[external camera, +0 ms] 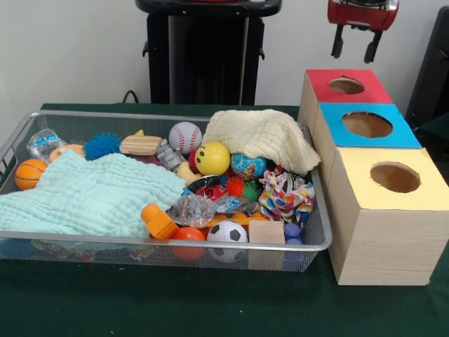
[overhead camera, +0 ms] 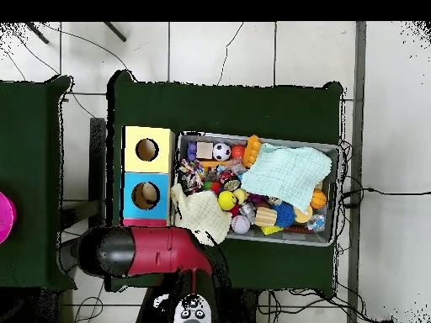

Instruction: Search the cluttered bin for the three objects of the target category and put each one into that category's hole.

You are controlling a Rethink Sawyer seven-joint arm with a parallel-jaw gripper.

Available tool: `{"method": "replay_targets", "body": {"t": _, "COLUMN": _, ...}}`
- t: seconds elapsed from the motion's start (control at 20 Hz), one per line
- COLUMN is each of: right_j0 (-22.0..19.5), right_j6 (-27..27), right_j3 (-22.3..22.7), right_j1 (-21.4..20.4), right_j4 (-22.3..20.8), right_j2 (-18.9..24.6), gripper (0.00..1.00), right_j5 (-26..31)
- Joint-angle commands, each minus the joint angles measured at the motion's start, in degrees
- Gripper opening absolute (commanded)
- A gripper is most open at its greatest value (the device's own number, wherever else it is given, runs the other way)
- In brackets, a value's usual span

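1. Claw (external camera: pixel 356 46) hangs high at the top of the front view, above the red-topped box (external camera: pixel 346 86). Its two dark fingers stand apart with nothing between them: open, empty.
2. Bin (external camera: pixel 317 239), a wide wire basket, sits on the green bench (external camera: pixel 210 302), just beside the row of three boxes. Seen from the front, it lies below the claw and off to the picture's left.
3. Long axis of the bin runs across the front view, side to side; the row of boxes runs front to back along its right end.
4. Contents: a pale green cloth (external camera: pixel 84 196) covers the left half, a cream cloth (external camera: pixel 259 137) is heaped at the back right. Between them lie a baseball (external camera: pixel 185 137), a yellow smiley ball (external camera: pixel 212 158), a soccer ball (external camera: pixel 227 232) and other clutter; a small basketball (external camera: pixel 29 174) lies at the far left end.
5. Target category is not told by the scene; if balls, several lie in the open.
6. Judgement: the coming move is a sideways swing away from the boxes plus a long descent. Nearest reach is the bin's right end; the cloths may hide further pieces.
7. Blue-topped box (external camera: pixel 366 125) and yellow-topped box (external camera: pixel 395 177) each show a round hole on top.
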Motion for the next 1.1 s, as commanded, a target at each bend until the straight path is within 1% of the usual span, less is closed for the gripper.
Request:
{"method": "replay_targets", "body": {"t": 0.05, "right_j0": -0.6, "right_j6": 6.5, "right_j3": -2.1, "right_j1": 2.6, "right_j4": -2.5, "right_j2": 0.3, "gripper": 1.00, "right_j5": -3.3}}
{"method": "replay_targets", "body": {"t": 0.25, "right_j0": -1.2, "right_j6": 5.3, "right_j3": -2.5, "right_j1": 2.5, "right_j4": -3.4, "right_j2": -0.1, "gripper": 1.00, "right_j5": -2.9}}
{"method": "replay_targets", "body": {"t": 0.55, "right_j0": -5.3, "right_j6": 0.1, "right_j3": -5.4, "right_j1": 5.3, "right_j4": -7.3, "right_j2": 0.1, "gripper": 1.00, "right_j5": -4.0}}
{"method": "replay_targets", "body": {"t": 0.85, "right_j0": -9.1, "right_j6": -3.1, "right_j3": -7.1, "right_j1": 4.4, "right_j4": -10.6, "right_j2": 1.7, "gripper": 1.00, "right_j5": -1.1}}
{"method": "replay_targets", "body": {"t": 1.1, "right_j0": -12.7, "right_j6": -5.4, "right_j3": -7.7, "right_j1": 4.8, "right_j4": -13.3, "right_j2": 3.6, "gripper": 1.00, "right_j5": -1.1}}
